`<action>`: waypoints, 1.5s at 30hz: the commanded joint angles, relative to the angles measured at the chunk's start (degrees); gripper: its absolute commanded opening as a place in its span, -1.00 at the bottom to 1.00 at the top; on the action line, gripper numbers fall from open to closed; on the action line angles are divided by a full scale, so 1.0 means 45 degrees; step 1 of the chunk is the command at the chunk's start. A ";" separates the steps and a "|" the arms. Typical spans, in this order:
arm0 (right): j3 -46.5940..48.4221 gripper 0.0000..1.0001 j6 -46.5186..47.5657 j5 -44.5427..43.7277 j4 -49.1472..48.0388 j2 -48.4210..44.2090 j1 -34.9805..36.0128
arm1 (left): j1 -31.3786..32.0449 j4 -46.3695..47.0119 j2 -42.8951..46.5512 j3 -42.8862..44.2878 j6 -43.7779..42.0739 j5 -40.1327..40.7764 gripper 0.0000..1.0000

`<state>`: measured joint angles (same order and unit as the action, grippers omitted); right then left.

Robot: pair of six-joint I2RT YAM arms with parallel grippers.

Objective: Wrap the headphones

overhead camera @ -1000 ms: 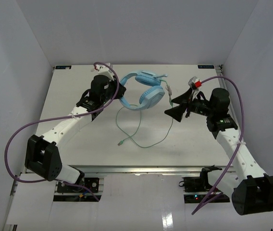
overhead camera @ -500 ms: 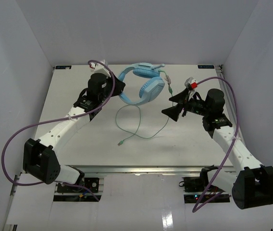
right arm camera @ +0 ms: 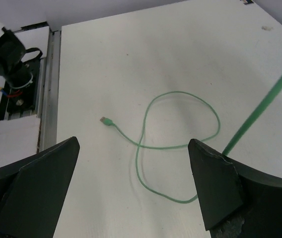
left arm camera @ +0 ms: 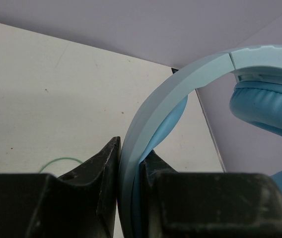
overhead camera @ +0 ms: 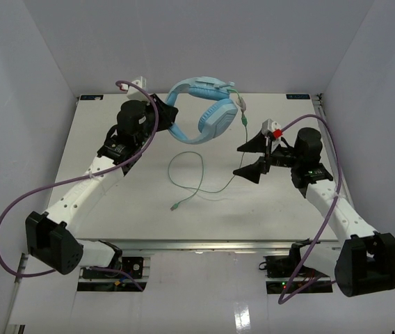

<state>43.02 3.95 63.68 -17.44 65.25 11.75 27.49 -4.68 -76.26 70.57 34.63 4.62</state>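
- The left gripper (left arm camera: 129, 168) is clamped on the headband (left arm camera: 180, 84) of the headphones (overhead camera: 217, 120), with its 2 fingers pressed against either face of the band. The earcups (overhead camera: 218, 122) hang beyond its fingertips, lifted off the table (overhead camera: 274, 209).
- The right gripper (overhead camera: 247, 158) is spread wide and holds nothing. A taut stretch of the cable (right arm camera: 265, 101) slants down just beside its outer finger. Whether it touches that finger is unclear.
- The rest of the cable lies slack in 1 loop on the table, below and ahead of the right gripper's open jaws. The plug (right arm camera: 104, 120) sits at the far end of that loop.
- Risk 1: the band is pinched on a narrow, curved edge. Any swing or tug could pivot the headphones in the left gripper or slip them out.
- Risk 2: the thin cable could slide off the right finger's outer side, so the jaws would close on air.
- Risk 3: pulling the cable taut could snag the plug or yank the earcup.
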 commanded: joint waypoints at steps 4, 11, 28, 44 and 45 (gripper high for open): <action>0.2145 0.95 0.6624 0.1009 0.5688 -0.1220 0.0006 | -0.0014 0.0414 0.1100 0.0192 -0.0379 0.0849 -1.00; 0.2978 0.95 0.6462 -0.2050 0.6399 -0.1731 -0.0033 | -0.0096 0.0035 0.1126 0.0272 -0.0911 0.1150 -1.00; 0.0796 0.92 0.0862 -0.2475 -0.0724 0.0890 0.1315 | -0.0112 0.0569 0.1615 0.0217 0.0154 0.0164 -1.00; -0.0432 0.82 -0.2085 -0.1116 -0.7056 0.2044 0.2238 | -0.0406 0.2023 -0.0028 0.1991 0.2639 -0.0322 -1.00; -0.0370 0.82 -0.2354 -0.1054 -0.7492 0.2220 0.2291 | -0.0416 0.1941 -0.0049 0.2115 0.2670 -0.0322 -1.00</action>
<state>40.26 0.55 56.51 -36.88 72.39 20.49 25.99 -1.35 -77.28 74.66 41.31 4.90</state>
